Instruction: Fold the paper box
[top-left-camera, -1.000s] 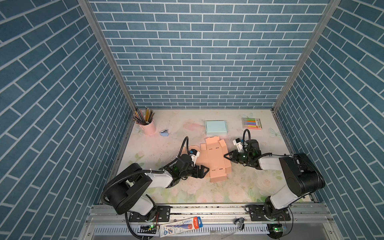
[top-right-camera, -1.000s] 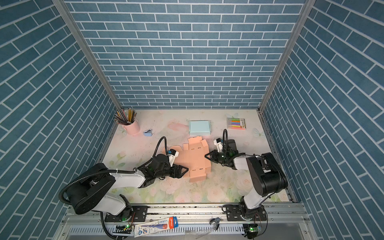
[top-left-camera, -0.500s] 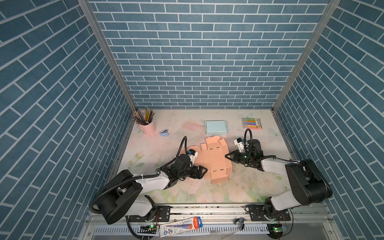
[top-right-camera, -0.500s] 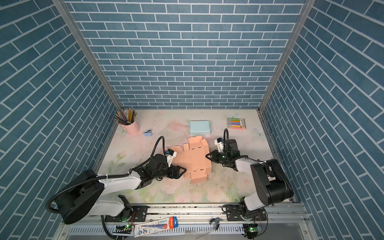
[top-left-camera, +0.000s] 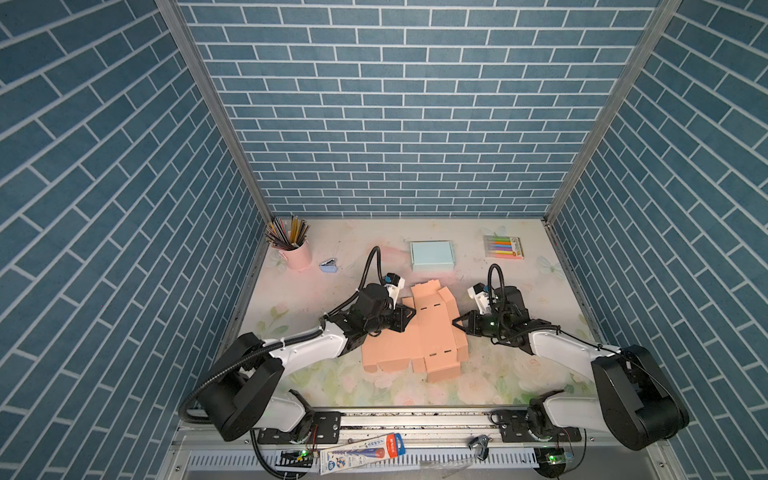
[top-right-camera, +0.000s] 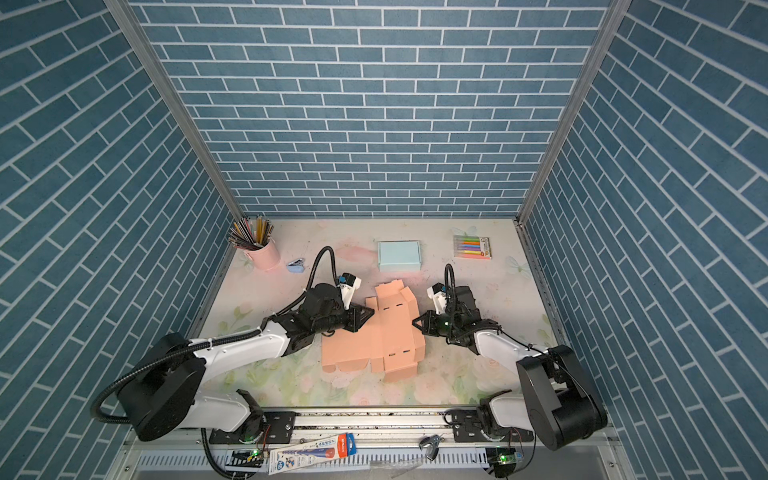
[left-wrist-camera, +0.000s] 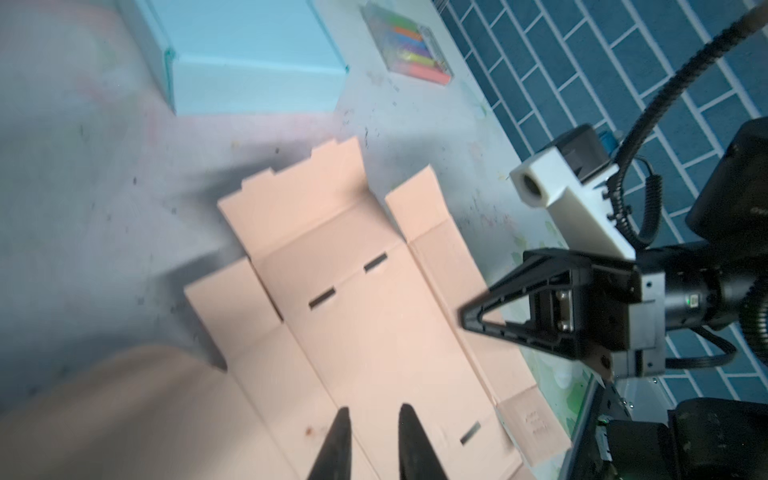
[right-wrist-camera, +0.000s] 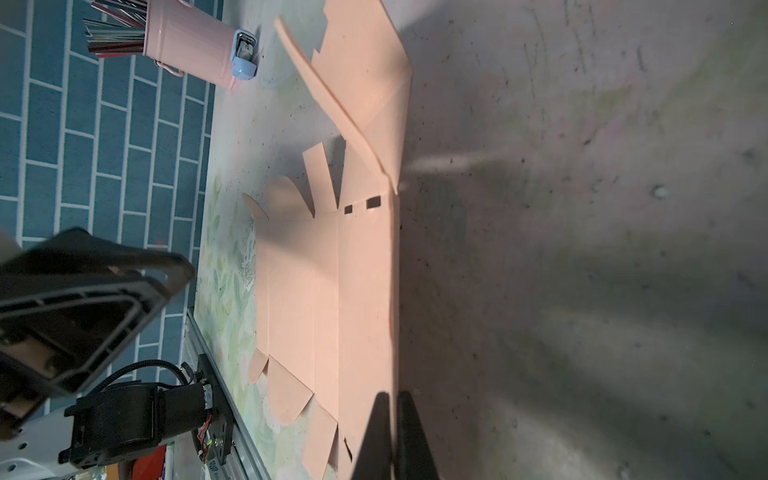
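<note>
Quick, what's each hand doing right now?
Left hand: nearly closed over the box; grip cannot be told.
Right hand: closed, apparently pinching the box edge.

Your floral-printed table (top-left-camera: 498, 374) carries the paper box (top-left-camera: 419, 336) near its middle, an unfolded peach cardboard blank lying mostly flat with some flaps lifting. Along the far edge you have a pink cup of pencils (top-left-camera: 298, 253) in the left corner, a small blue stapler (top-left-camera: 329, 266) just beside it, a closed light-blue box (top-left-camera: 432, 254) and a pack of coloured markers (top-left-camera: 503, 247).
</note>
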